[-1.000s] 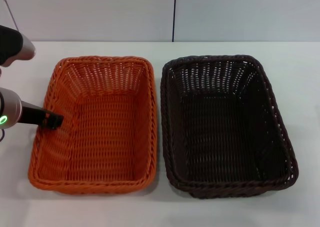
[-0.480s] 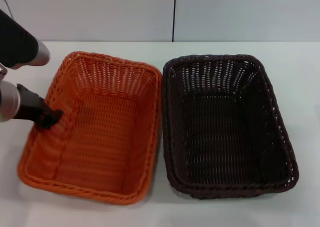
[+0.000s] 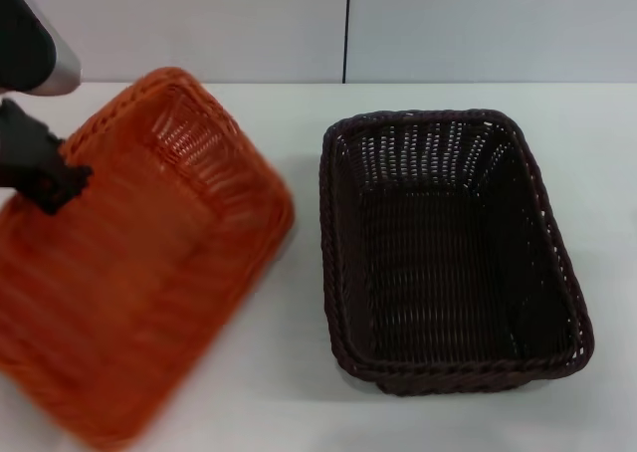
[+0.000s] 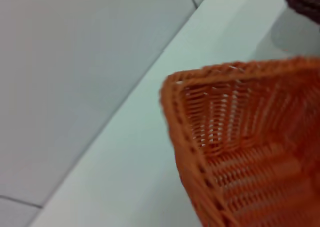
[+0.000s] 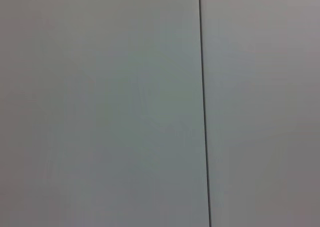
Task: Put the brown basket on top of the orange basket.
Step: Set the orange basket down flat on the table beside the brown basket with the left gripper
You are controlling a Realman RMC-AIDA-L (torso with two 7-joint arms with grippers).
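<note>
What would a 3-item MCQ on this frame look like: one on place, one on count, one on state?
1. Where does the brown basket sit relative to the orange basket in the head view?
A. On the robot's right of it
B. Stacked on top of it
C. Nested inside it

2. How many baskets are in view?
A. One
B. Two
C. Three

3. What state is the orange basket in?
A. Flat on the white table, untouched
B. Upside down
C. Tilted and raised, with the left gripper at its rim

Answers:
1. A, the two baskets are apart, with bare table between them.
2. B, only one orange and one dark brown basket show.
3. C, the basket looks skewed and larger toward the camera, and the gripper sits on its left rim; the left wrist view shows a corner of it close up.
</note>
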